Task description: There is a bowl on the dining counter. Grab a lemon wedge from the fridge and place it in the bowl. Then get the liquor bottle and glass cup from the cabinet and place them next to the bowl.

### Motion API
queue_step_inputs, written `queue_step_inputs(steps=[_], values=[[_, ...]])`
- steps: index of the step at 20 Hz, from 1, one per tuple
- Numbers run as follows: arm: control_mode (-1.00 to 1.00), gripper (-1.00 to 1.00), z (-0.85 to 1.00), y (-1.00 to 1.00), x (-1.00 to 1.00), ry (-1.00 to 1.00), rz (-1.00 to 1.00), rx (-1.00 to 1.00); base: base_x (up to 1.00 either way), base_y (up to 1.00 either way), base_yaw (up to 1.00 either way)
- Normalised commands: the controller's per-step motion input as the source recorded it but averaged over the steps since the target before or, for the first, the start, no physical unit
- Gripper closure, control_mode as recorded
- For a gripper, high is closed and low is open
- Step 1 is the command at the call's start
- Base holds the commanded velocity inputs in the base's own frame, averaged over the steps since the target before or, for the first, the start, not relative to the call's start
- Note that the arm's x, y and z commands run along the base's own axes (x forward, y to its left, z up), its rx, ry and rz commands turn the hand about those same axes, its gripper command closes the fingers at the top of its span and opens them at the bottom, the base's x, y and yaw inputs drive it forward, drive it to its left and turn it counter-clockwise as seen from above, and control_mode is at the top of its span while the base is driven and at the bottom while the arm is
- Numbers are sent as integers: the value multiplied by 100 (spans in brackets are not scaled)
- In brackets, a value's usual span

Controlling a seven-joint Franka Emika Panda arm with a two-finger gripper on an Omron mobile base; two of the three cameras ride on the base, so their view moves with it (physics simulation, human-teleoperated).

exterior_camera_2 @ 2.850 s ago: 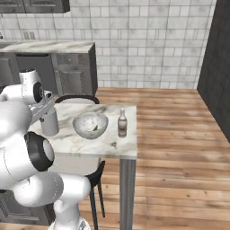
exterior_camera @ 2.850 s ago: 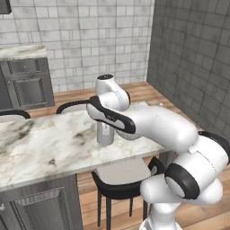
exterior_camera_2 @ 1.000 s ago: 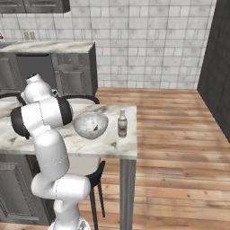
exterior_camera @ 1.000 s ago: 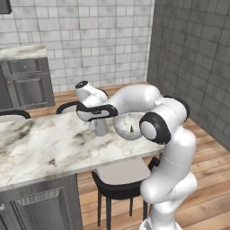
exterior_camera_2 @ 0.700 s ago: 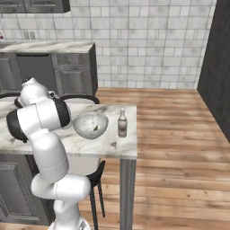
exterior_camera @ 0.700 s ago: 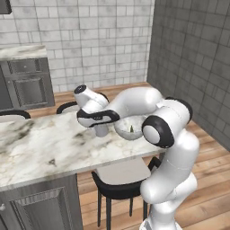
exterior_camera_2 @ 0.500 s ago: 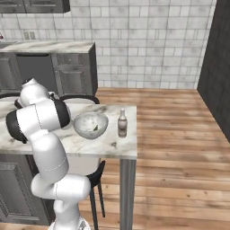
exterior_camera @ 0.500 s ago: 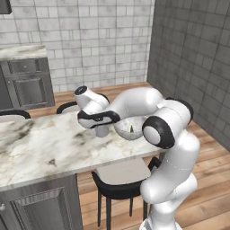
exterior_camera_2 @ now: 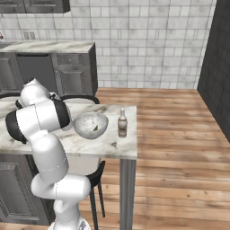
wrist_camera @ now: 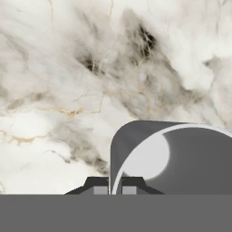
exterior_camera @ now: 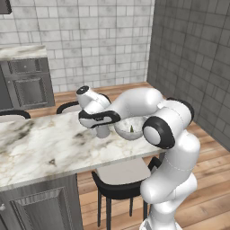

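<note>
About as high now as a moment ago, the gripper [wrist_camera: 115,190] pinches the cup's [exterior_camera: 103,130] rim — cup just left of the bowl [exterior_camera: 130,127] on the counter [exterior_camera: 45,148]; bottle [exterior_camera_2: 122,122] right of the bowl.

Even, soft light falls across all views, with no glare or hard shadows. The renders are sharp yet coarse. A dim shade lies under the bench [exterior_camera_2: 112,146]. At 5 o'clock, the hand view's cup [wrist_camera: 181,158] shows smooth grey gradients.
</note>
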Motion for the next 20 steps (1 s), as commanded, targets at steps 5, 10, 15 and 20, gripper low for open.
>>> queue_step_inputs(steps=[5,10,15,20], values=[[-100,100,-14,-20,3,8,0,1,0,0,0],[-100,100,-34,-23,3,5,0,0,0,0,0],[-100,-100,-26,-7,-1,2,0,0,0,0,0],[-100,-100,-3,0,-16,0,2,1,0,0,0]])
